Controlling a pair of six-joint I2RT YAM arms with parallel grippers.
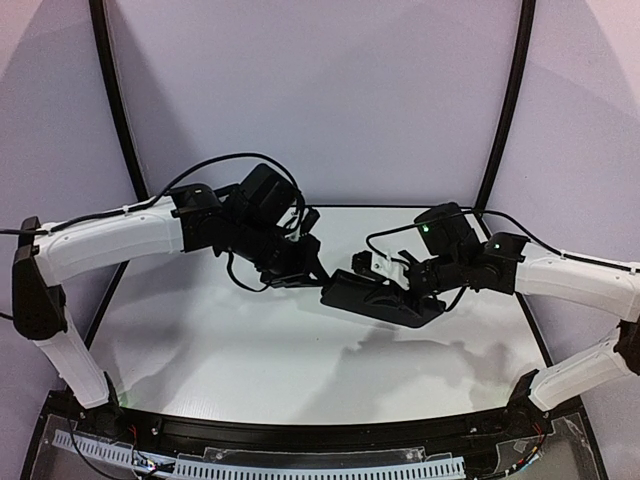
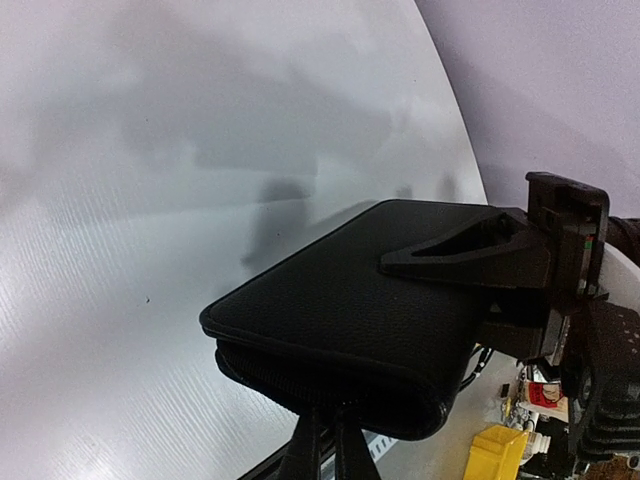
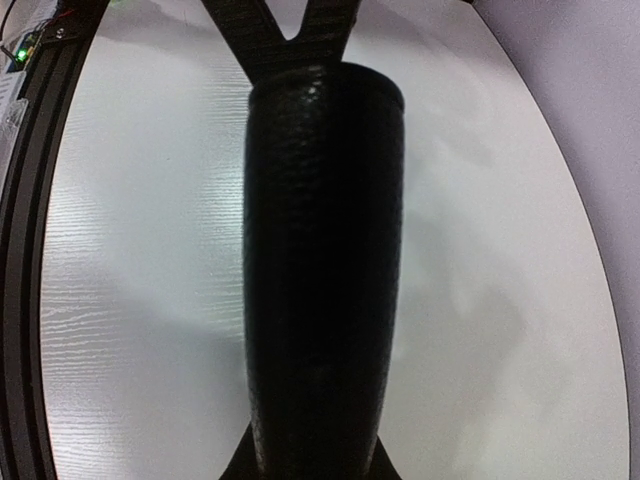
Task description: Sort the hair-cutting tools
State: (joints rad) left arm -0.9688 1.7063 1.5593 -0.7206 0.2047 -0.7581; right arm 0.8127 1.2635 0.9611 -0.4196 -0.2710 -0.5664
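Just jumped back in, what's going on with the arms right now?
Both arms meet over the middle of the table, holding the black zip case between them, lifted off the surface. The right hand clamps one end. The left hand is pinched shut on the opposite edge, possibly at the zip, though that is hard to tell. No scissors or combs are in view, so sorting does not look started.

White arm shells [image 1: 110,240], black joints [image 1: 200,215], cables [image 1: 215,158], fingers [image 2: 460,255]; green LEDs [image 1: 424,229].
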